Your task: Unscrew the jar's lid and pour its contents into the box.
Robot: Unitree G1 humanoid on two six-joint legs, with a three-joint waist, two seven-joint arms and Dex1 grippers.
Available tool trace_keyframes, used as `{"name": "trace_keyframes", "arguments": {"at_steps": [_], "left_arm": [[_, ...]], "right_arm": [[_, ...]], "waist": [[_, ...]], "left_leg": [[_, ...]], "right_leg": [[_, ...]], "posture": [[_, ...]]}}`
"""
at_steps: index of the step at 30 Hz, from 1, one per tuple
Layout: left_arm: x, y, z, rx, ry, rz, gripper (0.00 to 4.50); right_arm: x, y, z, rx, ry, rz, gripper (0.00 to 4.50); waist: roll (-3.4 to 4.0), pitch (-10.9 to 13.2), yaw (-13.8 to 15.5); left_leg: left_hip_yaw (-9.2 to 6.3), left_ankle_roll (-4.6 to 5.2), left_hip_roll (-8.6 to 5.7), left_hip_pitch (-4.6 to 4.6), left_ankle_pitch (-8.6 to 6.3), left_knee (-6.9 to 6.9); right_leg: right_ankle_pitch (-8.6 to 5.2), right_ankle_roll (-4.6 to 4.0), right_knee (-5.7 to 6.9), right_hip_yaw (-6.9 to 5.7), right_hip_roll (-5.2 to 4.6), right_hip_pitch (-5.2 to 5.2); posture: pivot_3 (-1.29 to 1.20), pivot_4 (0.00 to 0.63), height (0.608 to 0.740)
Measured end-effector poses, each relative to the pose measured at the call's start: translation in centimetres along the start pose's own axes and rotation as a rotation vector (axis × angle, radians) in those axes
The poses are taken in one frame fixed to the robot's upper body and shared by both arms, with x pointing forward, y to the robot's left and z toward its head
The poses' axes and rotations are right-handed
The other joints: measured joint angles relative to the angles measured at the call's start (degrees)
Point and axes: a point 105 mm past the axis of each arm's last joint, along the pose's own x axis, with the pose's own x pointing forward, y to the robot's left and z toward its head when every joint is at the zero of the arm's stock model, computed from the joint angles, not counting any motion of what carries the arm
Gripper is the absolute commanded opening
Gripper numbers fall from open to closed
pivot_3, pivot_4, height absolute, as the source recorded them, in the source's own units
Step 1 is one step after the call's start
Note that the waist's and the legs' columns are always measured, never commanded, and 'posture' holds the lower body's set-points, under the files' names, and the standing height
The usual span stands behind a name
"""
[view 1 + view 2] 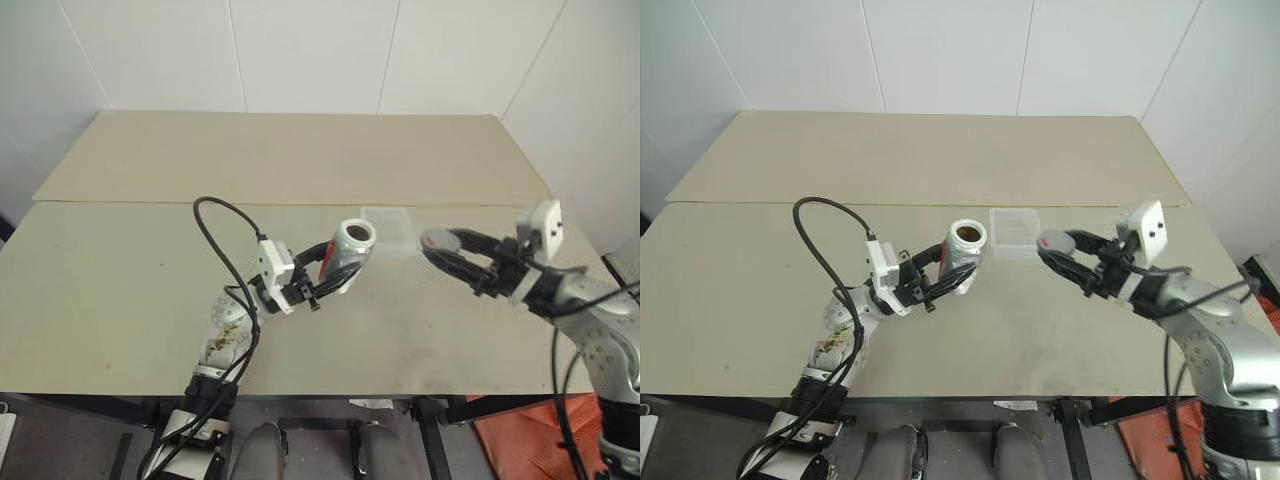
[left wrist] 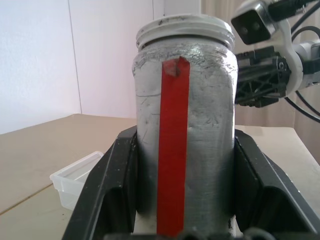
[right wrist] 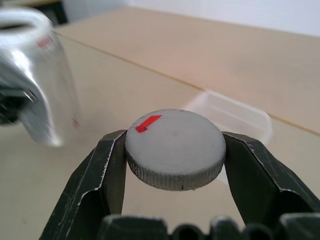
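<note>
My left gripper (image 1: 335, 262) is shut on the jar (image 1: 347, 254), a silver cylinder with a red strip, held tilted above the table with its open mouth toward the far right. The lid (image 3: 175, 147), a round grey cap with a small red mark, is off the jar and pinched between the fingers of my right gripper (image 1: 440, 243), a short way to the right of the jar's mouth. The clear shallow box (image 1: 1016, 232) lies on the table just beyond the gap between jar and lid; it also shows as the box (image 3: 235, 115) behind the lid.
The beige table (image 1: 120, 290) has a seam (image 1: 130, 202) running across it at the box's far edge. White walls close in behind and to the right. An orange object (image 1: 515, 425) sits below the table's front right corner.
</note>
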Motion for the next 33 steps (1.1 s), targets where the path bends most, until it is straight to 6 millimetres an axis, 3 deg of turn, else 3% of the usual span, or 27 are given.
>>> {"name": "trace_keyframes", "arguments": {"at_steps": [3,9,13,15,20,24,27,31,33], "left_arm": [[-0.3,0.8,0.3,0.019,0.008,0.022,2.07],[-0.3,2.2,0.7,0.058,0.016,0.049,2.07],[-0.6,2.9,0.4,0.066,0.041,0.071,2.07],[-0.8,3.1,0.2,0.069,0.052,0.079,2.07],[-0.9,3.4,0.2,0.078,0.065,0.083,2.07],[-0.6,5.0,-0.3,0.139,0.14,0.109,2.07],[0.7,6.6,-0.4,0.189,0.173,0.124,2.07],[3.1,8.7,-0.4,0.327,0.271,0.094,2.07],[4.5,9.3,-0.7,0.492,0.363,0.039,2.07]], "right_arm": [[-1.4,-0.9,-4.3,-0.077,0.249,-0.099,2.76],[-1.7,-0.8,-7.8,-0.084,0.429,-0.162,2.76],[-2.1,-0.8,-9.0,-0.067,0.507,-0.174,4.0],[-2.3,-1.0,-8.8,-0.076,0.522,-0.183,4.49],[-2.7,-0.9,-8.3,-0.095,0.526,-0.188,4.49],[-2.7,-0.5,-5.3,-0.138,0.405,-0.174,4.49],[-2.6,0.5,-2.6,-0.18,0.313,-0.133,4.49],[-2.1,1.6,-1.2,-0.222,0.26,-0.095,4.49],[-1.9,2.0,-0.7,-0.235,0.233,-0.09,4.49]], "waist": [[0.0,0.0,-0.09],[0.01,0.0,-0.76],[0.0,0.0,-0.85],[0.0,0.0,-0.84],[0.0,0.0,-0.64],[-0.01,0.0,-0.44],[-0.04,0.02,-0.22],[-0.06,0.03,0.23],[-0.12,0.07,0.39]], "left_leg": [[0.0,0.0,0.02,0.07,0.0,0.02],[0.0,0.02,0.0,0.12,0.02,0.07],[0.0,0.02,0.0,0.06,0.02,0.04],[0.0,0.02,0.0,0.05,0.02,0.03],[-0.01,0.02,0.0,0.03,0.02,-0.01],[-0.01,0.02,-0.02,0.04,0.02,0.03],[-0.03,0.02,-0.02,0.05,0.02,0.08],[-0.03,0.02,-0.08,-0.02,0.02,0.07],[-0.04,0.02,-0.1,-0.09,0.02,0.03]], "right_leg": [[-0.2,-0.35,0.05,-0.01,0.02,0.01],[-0.17,-0.38,0.08,0.04,0.04,0.06],[-0.18,-0.34,0.02,0.04,0.03,0.05],[-0.13,-0.2,0.01,0.03,0.03,0.06],[-0.03,0.01,-0.01,0.01,0.02,0.03],[-0.04,0.03,0.01,0.01,0.02,0.03],[-0.03,0.03,0.01,0.0,0.03,0.09],[-0.02,0.05,-0.07,0.0,0.02,0.07],[-0.02,0.09,-0.15,0.0,0.01,0.03]], "posture": [[0.0,0.15,0.74],[0.0,0.15,0.74],[0.0,0.15,0.74],[0.0,0.15,0.74],[0.0,0.15,0.74],[0.0,0.15,0.74],[0.0,0.15,0.74],[0.0,0.15,0.74],[0.0,0.15,0.74]]}}
